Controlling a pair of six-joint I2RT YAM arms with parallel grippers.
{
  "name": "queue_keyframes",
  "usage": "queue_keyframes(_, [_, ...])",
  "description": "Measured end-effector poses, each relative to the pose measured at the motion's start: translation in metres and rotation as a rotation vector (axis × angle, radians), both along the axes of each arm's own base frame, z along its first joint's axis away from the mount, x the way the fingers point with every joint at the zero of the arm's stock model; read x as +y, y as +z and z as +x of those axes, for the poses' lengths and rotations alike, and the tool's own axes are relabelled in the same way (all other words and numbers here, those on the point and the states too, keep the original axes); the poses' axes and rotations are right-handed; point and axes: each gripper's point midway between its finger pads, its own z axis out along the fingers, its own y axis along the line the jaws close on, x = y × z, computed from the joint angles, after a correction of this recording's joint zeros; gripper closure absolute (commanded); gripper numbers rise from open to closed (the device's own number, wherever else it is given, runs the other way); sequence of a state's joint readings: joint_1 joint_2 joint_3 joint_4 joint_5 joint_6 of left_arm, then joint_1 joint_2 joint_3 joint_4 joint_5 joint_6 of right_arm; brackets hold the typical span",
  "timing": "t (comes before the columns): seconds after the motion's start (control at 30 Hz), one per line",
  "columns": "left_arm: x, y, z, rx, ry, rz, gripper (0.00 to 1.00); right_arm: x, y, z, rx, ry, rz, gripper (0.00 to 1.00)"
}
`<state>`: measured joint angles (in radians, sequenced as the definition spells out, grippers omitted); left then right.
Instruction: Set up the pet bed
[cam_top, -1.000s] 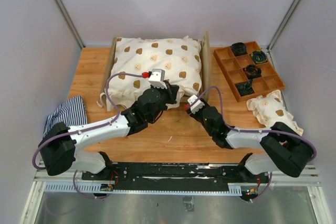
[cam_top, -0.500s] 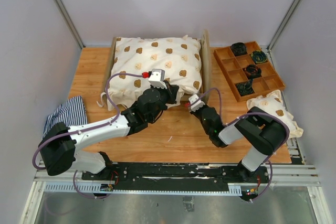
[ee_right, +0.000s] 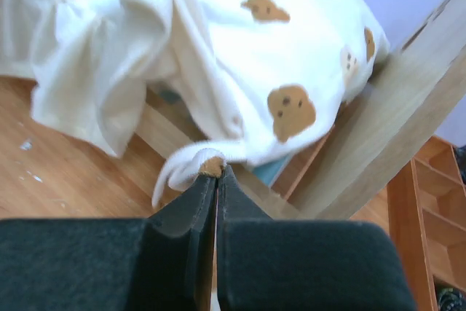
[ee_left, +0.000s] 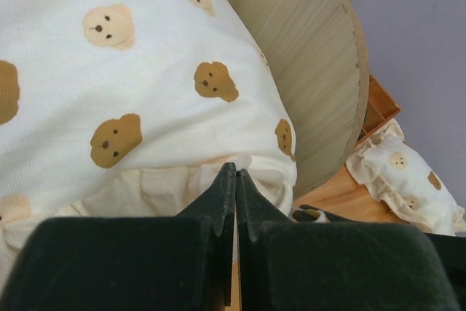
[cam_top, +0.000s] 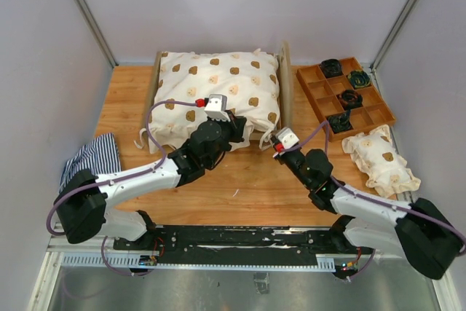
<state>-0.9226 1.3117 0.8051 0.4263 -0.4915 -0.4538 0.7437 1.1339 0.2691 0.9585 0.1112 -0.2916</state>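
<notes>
The pet bed (cam_top: pixel 285 85) stands at the back of the table, its light plywood headboard (ee_left: pixel 320 71) on the right side. A cream blanket (cam_top: pixel 218 85) printed with brown puppy faces covers it and hangs over the near edge. My left gripper (cam_top: pixel 242 134) is at the blanket's frilled near edge (ee_left: pixel 167 187), jaws shut with cloth at the tips (ee_left: pixel 235 170). My right gripper (cam_top: pixel 271 145) is shut on the blanket's near right corner (ee_right: pixel 207 162), a fold bunched at its tips (ee_right: pixel 216 171). The bed's wooden frame (ee_right: pixel 393 129) rises just behind.
A brown compartment tray (cam_top: pixel 318 100) with dark items stands to the right of the bed. A small matching pillow (cam_top: pixel 382 158) lies on the table in front of it. A navy-striped cloth (cam_top: pixel 91 158) hangs at the left table edge.
My right gripper has shut on the blanket's corner, and its arm has swung out to the right. The left arm has stayed put.
</notes>
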Motion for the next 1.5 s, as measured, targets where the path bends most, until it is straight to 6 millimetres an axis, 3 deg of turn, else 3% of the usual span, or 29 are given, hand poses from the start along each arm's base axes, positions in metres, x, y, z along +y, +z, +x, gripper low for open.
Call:
queue_keyframes(0.23, [0.0,-0.013,0.004,0.017,0.01,0.02,1.0,0.004,0.062,-0.017,0.013,0.075,0.038,1.0])
queue_keyframes(0.4, [0.002,-0.018,0.005,0.023,0.019,0.026,1.0,0.006,0.087,-0.008,-0.029,0.076,-0.07,1.0])
queue_keyframes(0.63, [0.007,-0.018,0.009,0.018,0.045,0.032,1.0,0.013,0.098,0.01,-0.087,0.103,-0.29,1.0])
queue_keyframes(0.9, [0.015,-0.018,0.016,0.018,0.08,0.037,1.0,0.004,0.107,0.024,-0.219,0.111,-0.456,1.0])
queue_keyframes(1.07, [0.019,-0.018,0.02,0.02,0.099,0.041,1.0,0.007,0.111,0.038,-0.27,0.125,-0.524,1.0])
queue_keyframes(1.27, [0.027,-0.018,0.027,0.022,0.131,0.04,1.0,0.01,0.131,0.046,-0.35,0.131,-0.564,1.0])
queue_keyframes(1.5, [0.032,-0.013,0.034,0.018,0.159,0.029,1.0,0.015,0.145,0.045,-0.427,0.147,-0.583,1.0])
